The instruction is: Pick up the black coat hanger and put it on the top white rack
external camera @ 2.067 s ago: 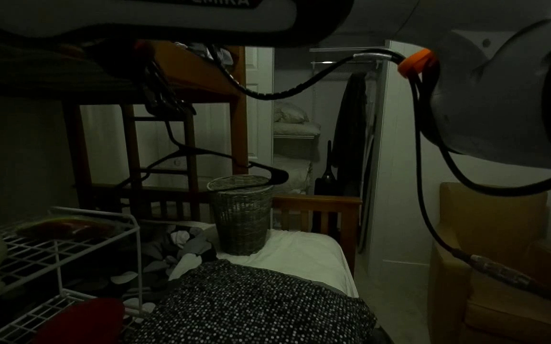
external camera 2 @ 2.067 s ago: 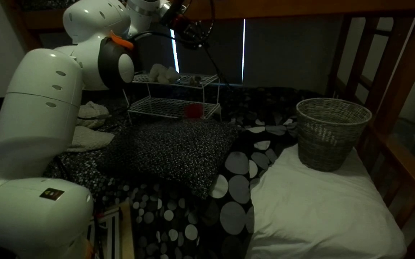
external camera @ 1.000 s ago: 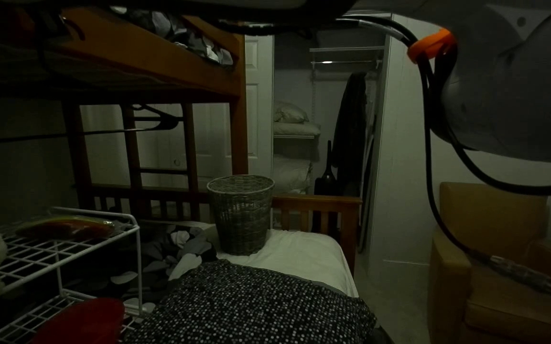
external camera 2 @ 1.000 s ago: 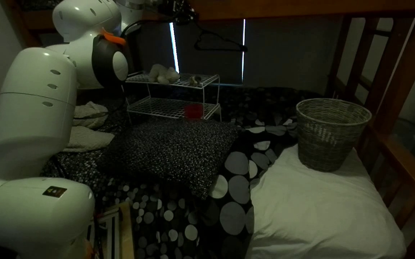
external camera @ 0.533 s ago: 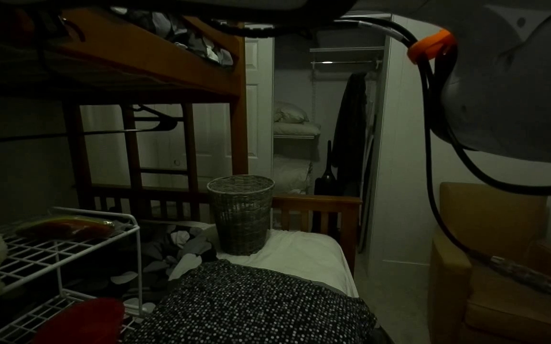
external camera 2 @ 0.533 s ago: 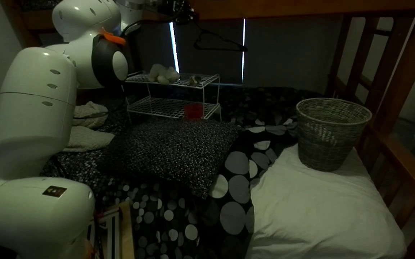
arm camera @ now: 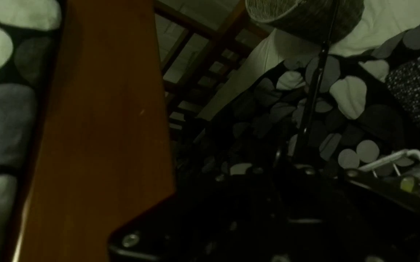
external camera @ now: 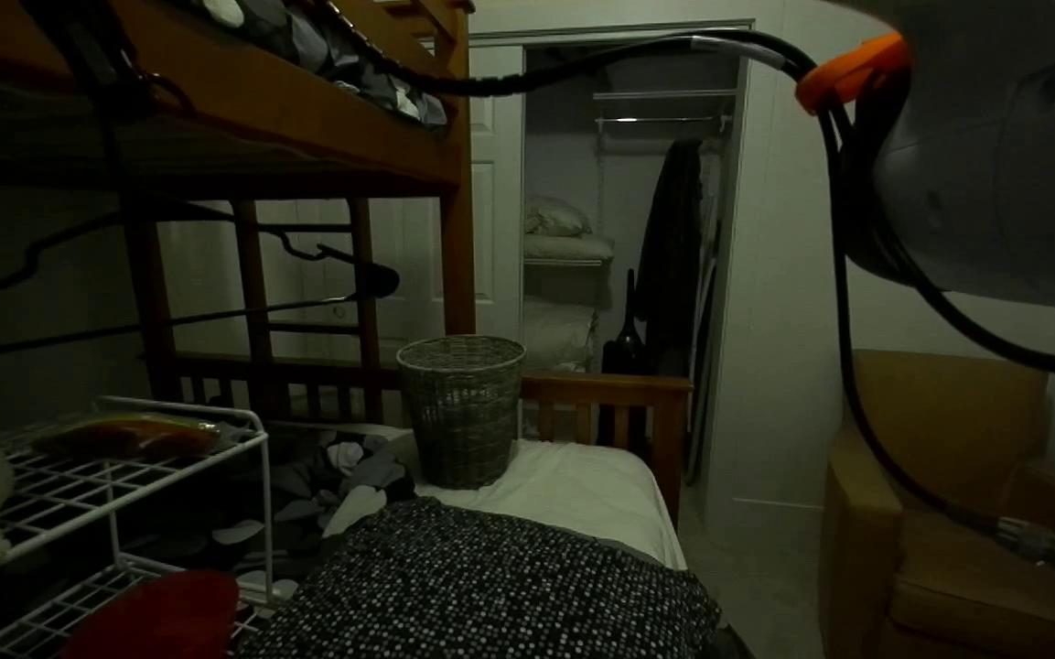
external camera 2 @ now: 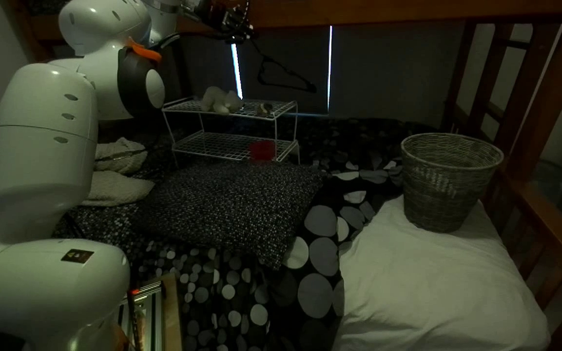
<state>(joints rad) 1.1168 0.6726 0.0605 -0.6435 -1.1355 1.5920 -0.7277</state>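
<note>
One white robot arm [external camera 2: 42,161] stands at the left of an exterior view, bent near the top and stretched across, its wrist higher than the top white rack [external camera: 138,496]. In both exterior views the black coat hanger [external camera 2: 286,71] appears above that rack, tilted in midair, its upper end pinched in the closed gripper [external camera 2: 248,33]. The arm's dark label [external camera 2: 77,256] is too small to read.

Hanger [arm camera: 316,83] is blk, top rack [external camera: 152,489] wht, basket [external camera 2: 444,200] gry-brn, bedding [external camera 2: 322,222] blk w/ gry & wht spots.
</note>
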